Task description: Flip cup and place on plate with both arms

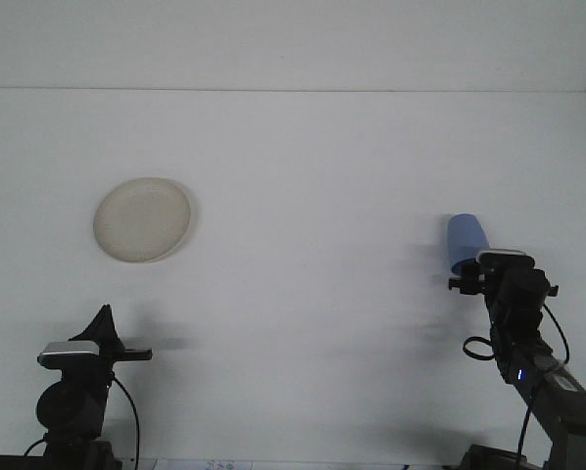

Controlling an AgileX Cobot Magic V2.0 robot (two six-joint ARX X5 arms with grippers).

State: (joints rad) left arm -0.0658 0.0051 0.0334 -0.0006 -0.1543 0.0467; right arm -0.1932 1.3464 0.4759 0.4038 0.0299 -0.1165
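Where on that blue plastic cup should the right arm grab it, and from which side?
Probably across the blue plastic cup's side wall, near the wide end facing the robot, coming in from the near side as the right gripper is placed. It appears to lie tilted or inverted with its narrower end pointing away, so its walls are the reachable part.

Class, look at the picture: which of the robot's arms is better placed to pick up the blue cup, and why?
Right. The right gripper is right at the blue cup, while the left gripper sits far across the table, nearer the plate.
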